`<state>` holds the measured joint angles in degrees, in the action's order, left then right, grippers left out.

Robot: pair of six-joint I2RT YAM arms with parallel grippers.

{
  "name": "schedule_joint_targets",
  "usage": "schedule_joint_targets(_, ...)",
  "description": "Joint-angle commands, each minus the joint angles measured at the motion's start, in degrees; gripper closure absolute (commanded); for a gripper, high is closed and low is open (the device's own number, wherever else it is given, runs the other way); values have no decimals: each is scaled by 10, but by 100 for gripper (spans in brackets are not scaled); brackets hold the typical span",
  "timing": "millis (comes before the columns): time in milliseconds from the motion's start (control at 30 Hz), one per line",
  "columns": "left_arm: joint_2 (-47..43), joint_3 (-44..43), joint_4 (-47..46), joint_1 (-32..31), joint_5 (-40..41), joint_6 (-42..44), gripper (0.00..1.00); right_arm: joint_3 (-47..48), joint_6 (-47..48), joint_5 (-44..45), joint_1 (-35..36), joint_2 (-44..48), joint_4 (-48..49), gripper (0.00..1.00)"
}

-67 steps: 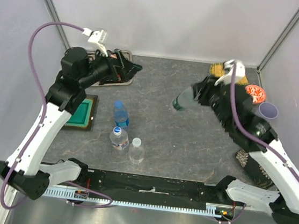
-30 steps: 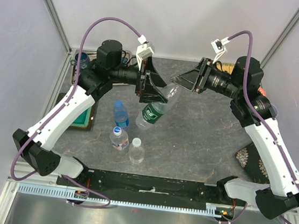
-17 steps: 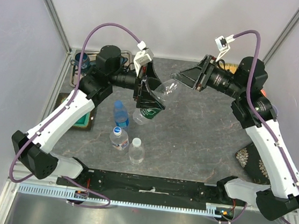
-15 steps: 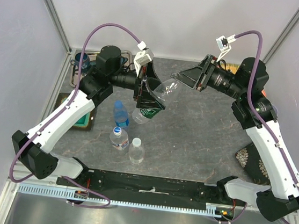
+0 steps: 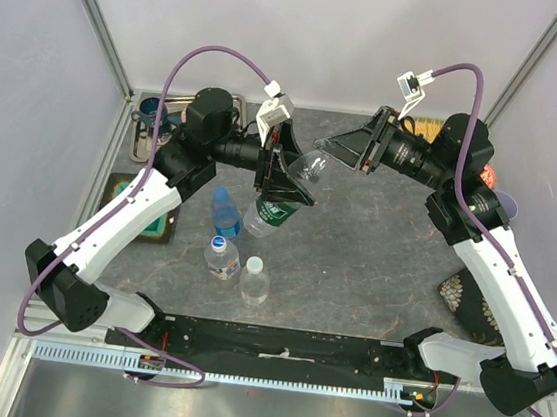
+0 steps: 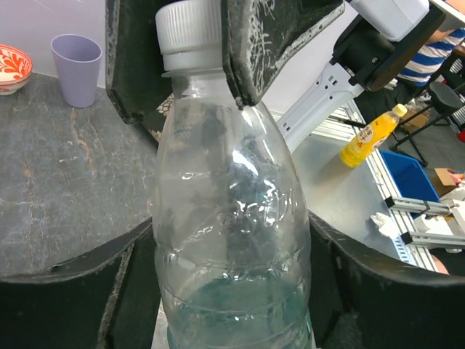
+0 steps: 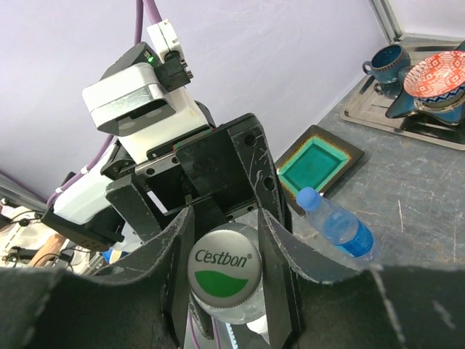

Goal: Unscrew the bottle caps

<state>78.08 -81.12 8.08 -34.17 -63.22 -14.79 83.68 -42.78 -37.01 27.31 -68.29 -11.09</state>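
Top external: right gripper (image 5: 322,156) clamps the greenish bottle's (image 5: 276,211) cap (image 6: 187,29), left gripper's (image 5: 285,180) hold unclear, no cap off yet.

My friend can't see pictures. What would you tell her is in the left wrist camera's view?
A see-through bottle fills the view, its white cap clamped from above by the right pincer, while the left pincer flanks the bottle's body. Behind, a lilac cup and a red-patterned bowl stand on the grey table.
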Motion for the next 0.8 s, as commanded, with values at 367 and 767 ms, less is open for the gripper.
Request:
schedule_joint_targets(367, -15, -10, 42, -6, 75, 46, 52, 28, 46, 90, 8, 30, -47, 22)
schedule_joint_targets(767, -61, 61, -37, -107, 530, 200, 60, 23, 29, 334, 10, 80, -99, 17)
